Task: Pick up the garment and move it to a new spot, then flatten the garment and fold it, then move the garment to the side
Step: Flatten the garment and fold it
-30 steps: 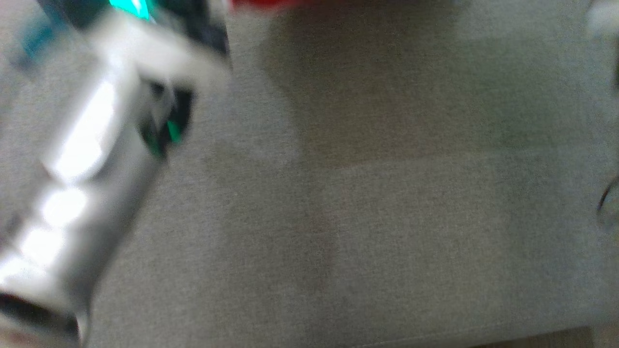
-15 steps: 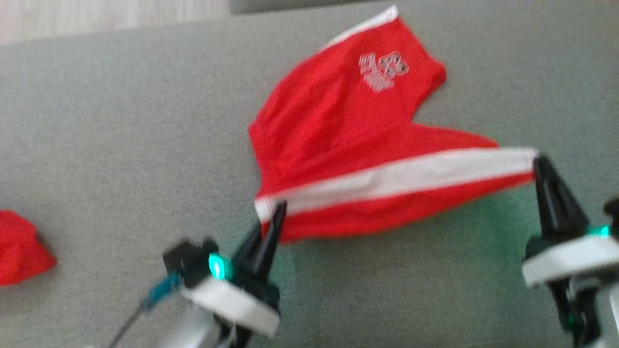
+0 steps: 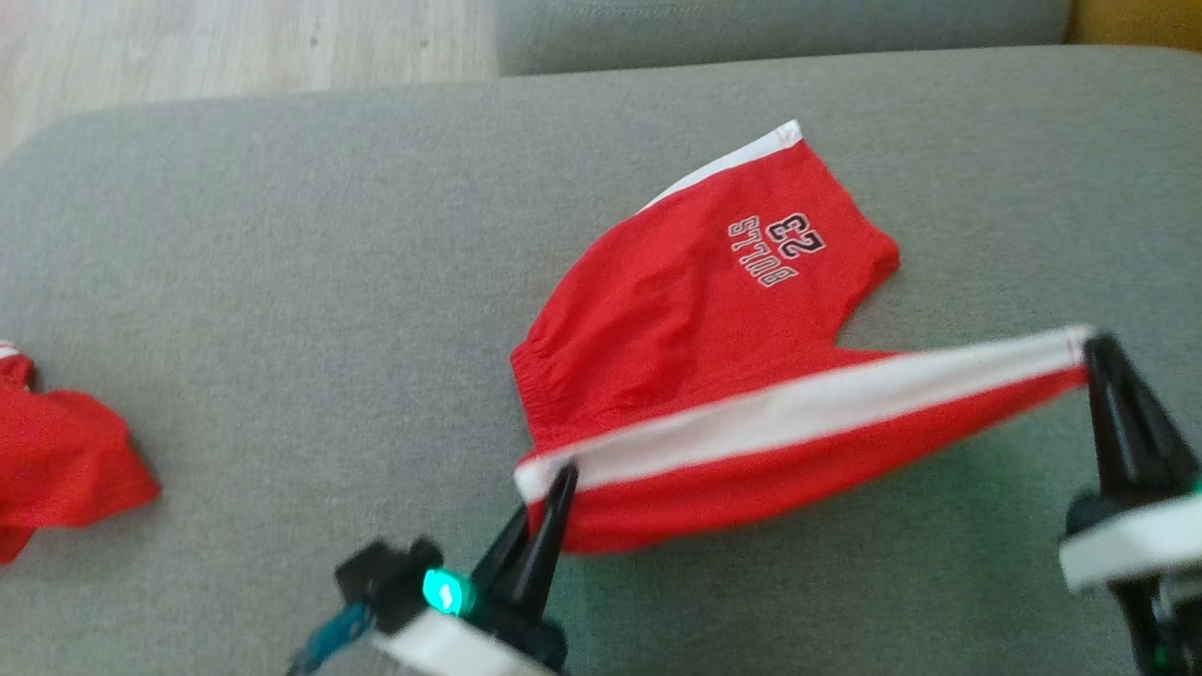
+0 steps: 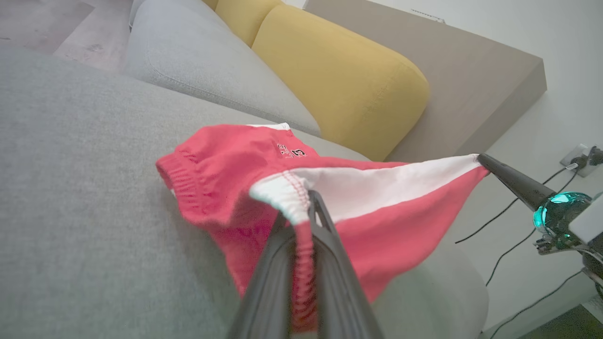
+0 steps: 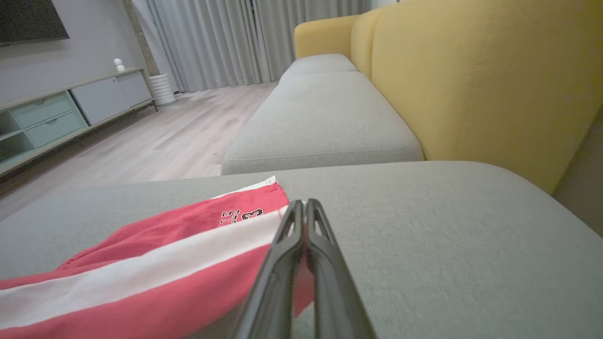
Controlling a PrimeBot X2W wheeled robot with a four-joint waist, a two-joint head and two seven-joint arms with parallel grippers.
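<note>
While your left gripper [image 3: 561, 476] was clamped on the waistband end of the red shorts [image 3: 695, 319] and your right gripper [image 3: 1095, 349] was pinching the hem end of their white stripe [image 3: 798, 408], the printed leg lay on the grey sofa cushion [image 3: 282, 282]; another red garment [image 3: 56, 460] lay toward that cushion's left edge.

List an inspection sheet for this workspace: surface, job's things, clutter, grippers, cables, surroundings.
Surface: grey cushion, no stains seen.
Job's things: red shorts, white-striped side lifted and pulled taut between the grippers, far leg lying on the cushion.
Clutter: red cloth at the cushion's left end, apart from the shorts.
Grippers: left gripper shut on the waistband corner; right gripper shut on the stripe's hem end.
Cables: black cables hang from a wall socket beyond the sofa's end.
Surroundings: yellow backrest, wood floor, curtains, cabinet.
</note>
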